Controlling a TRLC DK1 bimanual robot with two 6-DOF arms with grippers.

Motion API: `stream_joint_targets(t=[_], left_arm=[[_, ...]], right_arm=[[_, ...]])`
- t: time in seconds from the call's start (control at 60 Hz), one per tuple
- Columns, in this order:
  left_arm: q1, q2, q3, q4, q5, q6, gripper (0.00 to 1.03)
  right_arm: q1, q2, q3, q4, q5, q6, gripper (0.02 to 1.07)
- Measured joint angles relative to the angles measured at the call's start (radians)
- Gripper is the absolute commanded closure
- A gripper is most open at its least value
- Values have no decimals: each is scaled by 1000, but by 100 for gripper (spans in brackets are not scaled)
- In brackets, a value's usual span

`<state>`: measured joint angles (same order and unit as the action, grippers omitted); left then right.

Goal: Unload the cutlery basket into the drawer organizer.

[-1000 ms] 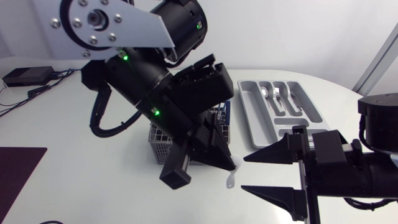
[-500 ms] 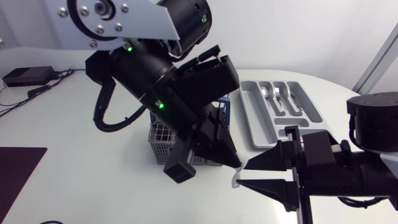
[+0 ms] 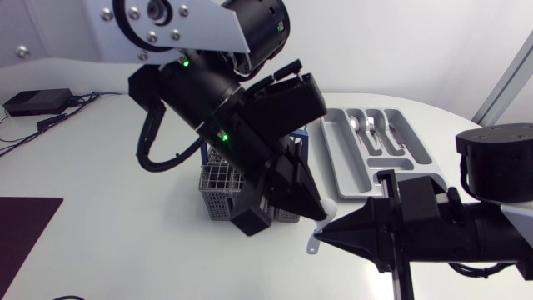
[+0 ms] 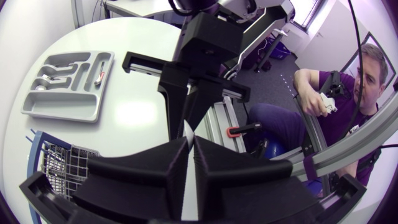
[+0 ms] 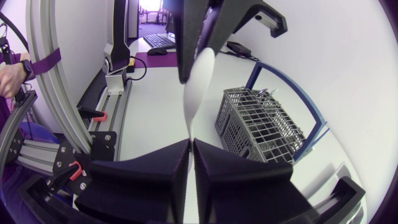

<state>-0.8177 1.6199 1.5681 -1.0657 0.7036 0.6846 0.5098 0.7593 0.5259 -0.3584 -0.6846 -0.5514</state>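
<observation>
A white spoon (image 3: 315, 242) hangs above the table between both grippers, in front of the grey wire cutlery basket (image 3: 216, 187). My left gripper (image 3: 320, 215) comes down from above and is shut on its upper end. My right gripper (image 3: 326, 236) comes in from the right and is shut on the lower end. In the right wrist view the spoon (image 5: 198, 78) runs from my right gripper (image 5: 190, 148) up into the left one, with the basket (image 5: 261, 127) beside it. In the left wrist view a white sliver (image 4: 188, 130) shows between the left gripper's (image 4: 190, 148) fingers. The grey drawer organizer (image 3: 351, 173) lies at the back right.
Metal cutlery (image 3: 371, 127) lies in the organizer's compartments. A blue frame (image 3: 305, 148) stands behind the basket. A black box (image 3: 37, 102) with cables sits at the far left, and a dark mat (image 3: 23, 229) covers the near left corner. The left wrist view shows the organizer (image 4: 62, 107) past the basket (image 4: 53, 163).
My right gripper has slid left to the spoon and its fingers have come together on it. The left arm has shifted slightly right, still holding the spoon.
</observation>
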Motion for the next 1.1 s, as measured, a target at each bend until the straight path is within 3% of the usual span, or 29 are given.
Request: stream_joint_targets(t=[0.033, 0.1, 0.25, 0.383, 0.55, 0.733, 1.1], left_arm=[[8, 5, 10, 0, 0, -3, 40], [32, 11, 36, 1, 4, -11, 4], [95, 10, 91, 13, 5, -55, 3], [178, 10, 108, 78, -6, -143, 4], [235, 6, 94, 108, -173, -204, 4], [217, -42, -31, 138, -365, -238, 4], [296, -100, -176, 143, -452, -252, 4]], right_arm=[[0, 0, 0, 0, 0, 0, 101], [0, -2, 0, -8, 1, 0, 101], [-32, -32, 0, -72, 4, -31, 101], [-158, -68, 0, -145, 5, -108, 101], [-369, -91, -1, -145, 111, -244, 101], [-557, -43, -19, 6, 220, -386, 101], [-676, 276, -105, 450, 457, -586, 101]])
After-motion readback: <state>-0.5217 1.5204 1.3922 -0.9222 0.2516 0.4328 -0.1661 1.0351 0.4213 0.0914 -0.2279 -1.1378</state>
